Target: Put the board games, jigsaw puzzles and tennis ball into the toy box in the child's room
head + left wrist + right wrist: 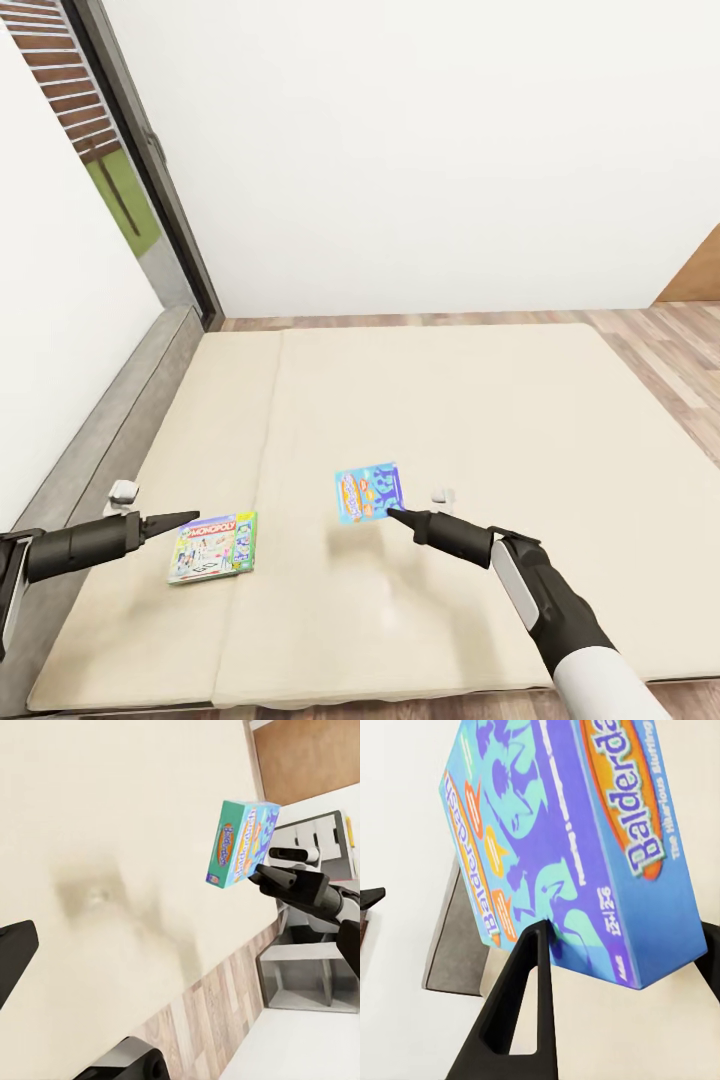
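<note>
On the bed [450, 400], a blue and orange board game [367, 492] hangs tilted above the cream mattress, casting a shadow below it. My right gripper [396, 514] is shut on its lower edge; the right wrist view shows the box [570, 840] pinched between the black fingers [521, 1005]. From the left wrist view the same box [240, 844] floats off the mattress with the right gripper [262, 875] under it. A white and green board game [212, 547] with a red logo lies flat near the bed's front left. My left gripper [190, 519] hovers just left of it, open and holding nothing.
A grey bed frame [120, 420] runs along the left side under a dark-framed window [150, 170]. A white wall stands behind the bed. Wood plank floor [670, 350] lies to the right and beyond the bed's far edge.
</note>
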